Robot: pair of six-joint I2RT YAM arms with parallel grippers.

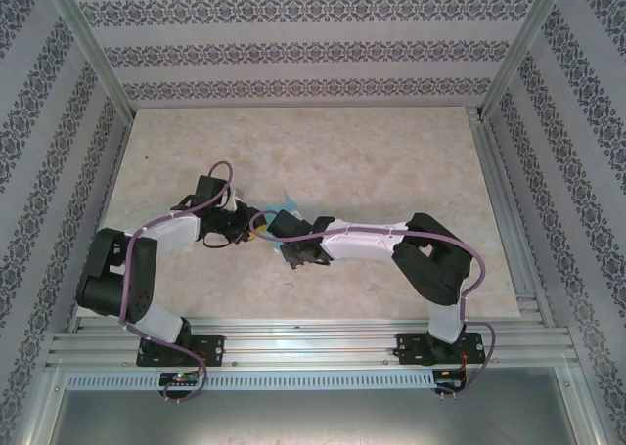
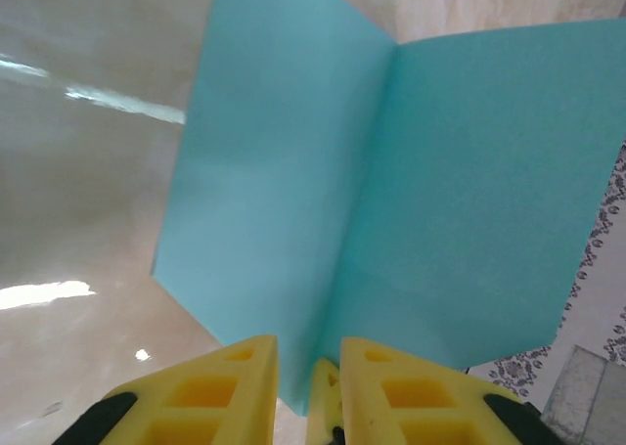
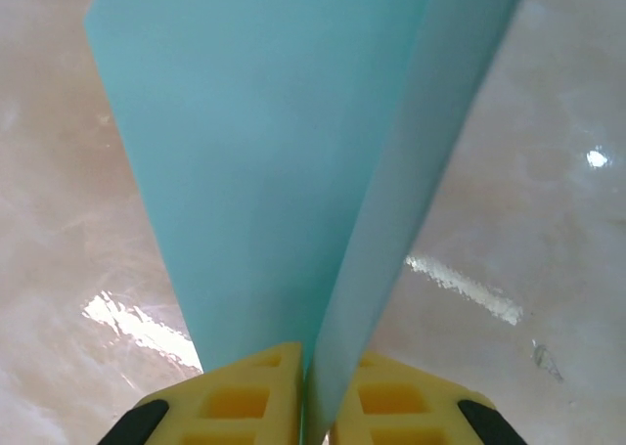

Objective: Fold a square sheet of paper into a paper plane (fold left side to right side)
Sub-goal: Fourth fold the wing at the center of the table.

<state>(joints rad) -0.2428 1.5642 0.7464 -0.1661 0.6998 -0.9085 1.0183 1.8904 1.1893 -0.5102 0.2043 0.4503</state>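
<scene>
Light-blue, thin, matte square sheet of paper [image 2: 293, 220], half folded, rises straight ahead of your left claw [image 2: 308, 391], its crease running away from the narrowed jaws; whether they pinch it, you cannot tell. Your right claw [image 3: 311, 396] is slightly open around the folded edge.

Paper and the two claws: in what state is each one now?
paper: between the two claws, creased down the middle, its two flaps partly open.
left claw: closing on the lower edge of the paper.
right claw: slightly open around the paper where it is folded.
</scene>
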